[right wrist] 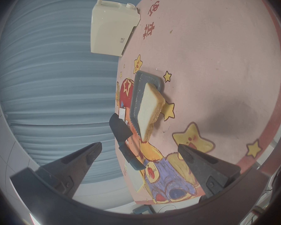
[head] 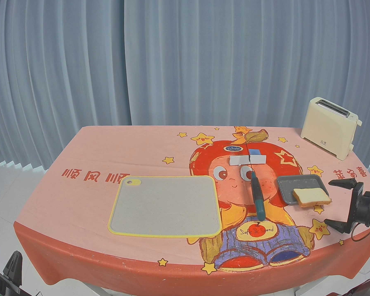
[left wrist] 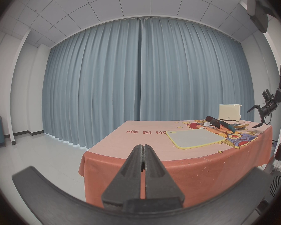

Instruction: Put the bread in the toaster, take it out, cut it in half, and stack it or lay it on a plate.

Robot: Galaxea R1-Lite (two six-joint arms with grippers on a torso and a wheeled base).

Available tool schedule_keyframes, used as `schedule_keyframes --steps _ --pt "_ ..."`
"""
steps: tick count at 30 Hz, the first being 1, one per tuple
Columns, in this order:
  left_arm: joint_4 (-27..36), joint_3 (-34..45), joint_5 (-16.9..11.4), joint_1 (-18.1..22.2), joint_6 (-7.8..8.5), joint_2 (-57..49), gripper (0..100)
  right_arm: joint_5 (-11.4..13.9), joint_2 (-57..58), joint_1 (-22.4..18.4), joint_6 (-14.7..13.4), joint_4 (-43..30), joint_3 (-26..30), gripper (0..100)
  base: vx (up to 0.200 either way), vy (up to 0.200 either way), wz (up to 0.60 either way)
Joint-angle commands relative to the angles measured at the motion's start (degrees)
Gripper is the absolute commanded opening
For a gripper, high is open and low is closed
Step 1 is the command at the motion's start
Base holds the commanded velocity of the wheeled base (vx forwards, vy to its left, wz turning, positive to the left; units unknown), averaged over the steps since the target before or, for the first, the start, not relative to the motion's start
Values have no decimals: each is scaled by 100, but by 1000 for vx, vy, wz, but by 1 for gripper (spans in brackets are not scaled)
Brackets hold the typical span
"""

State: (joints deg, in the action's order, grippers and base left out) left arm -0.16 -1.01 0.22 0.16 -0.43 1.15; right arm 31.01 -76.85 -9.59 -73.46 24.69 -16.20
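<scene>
There is one slice of bread (head: 311, 196), one toaster (head: 331, 127), one plate (head: 294, 182), one knife (head: 257, 192), one cutting board (head: 166, 205) and one small white block (head: 238, 160) on one worktop (head: 111, 153).

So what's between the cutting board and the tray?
The knife, lying on the cloth with its handle toward the near edge, apart from both board and tray. The head view shows it.

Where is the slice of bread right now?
In the head view the bread lies to the robot's right, on the near corner of the grey tray, between the knife and the open right claw.
</scene>
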Motion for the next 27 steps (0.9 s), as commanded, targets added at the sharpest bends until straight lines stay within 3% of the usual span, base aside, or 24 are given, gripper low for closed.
schedule_keyframes --steps 1,27 --pt "-2 101 4 2 -1 8 0 19 -621 -69 34 1 -313 100 0 0 0" --pt "-2 101 4 2 -1 8 0 36 -1711 -245 7 449 -735 100 0 0 0"
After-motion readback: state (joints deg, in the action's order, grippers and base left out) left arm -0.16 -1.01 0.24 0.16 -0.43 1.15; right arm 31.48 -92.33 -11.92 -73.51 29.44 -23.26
